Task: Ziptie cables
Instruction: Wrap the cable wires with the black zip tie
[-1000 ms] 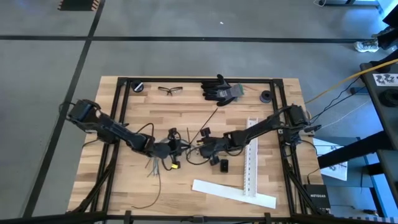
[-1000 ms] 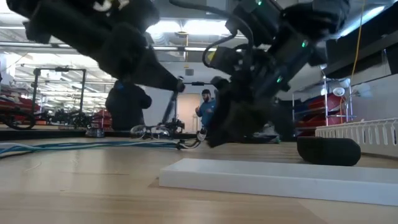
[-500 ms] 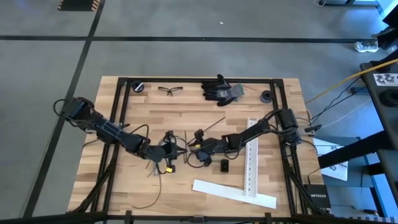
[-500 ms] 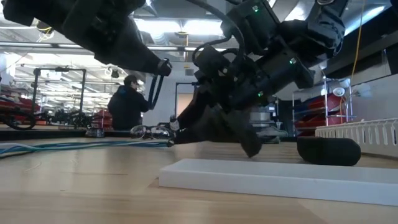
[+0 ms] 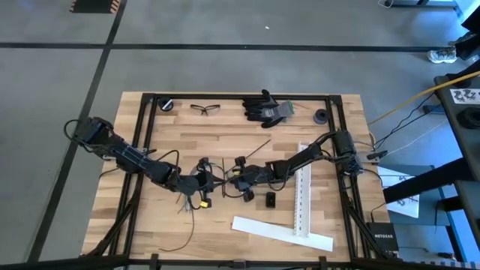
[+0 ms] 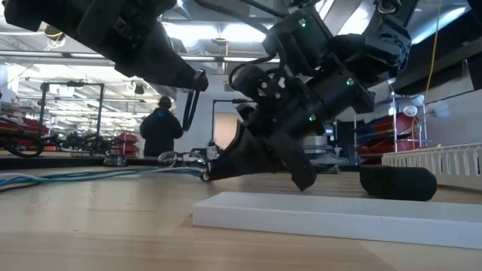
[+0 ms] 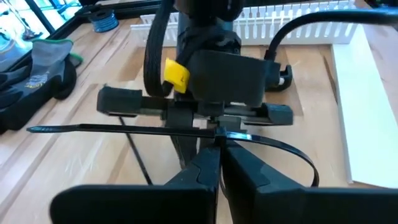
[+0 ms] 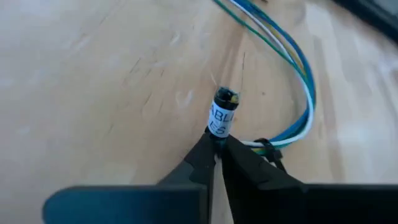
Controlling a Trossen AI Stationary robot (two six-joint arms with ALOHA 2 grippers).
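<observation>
Right gripper (image 8: 214, 155) pinching cables (image 8: 292, 68) at white tag — "ABL" readable.

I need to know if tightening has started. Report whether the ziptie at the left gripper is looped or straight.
Looped. In the left wrist view the ziptie curves round from the shut left gripper, its tail running straight out sideways.

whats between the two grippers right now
Hardly anything: in the high view the left gripper and right gripper nearly meet, with only a black ziptie and the cables between them, as the wrist views show.
</observation>
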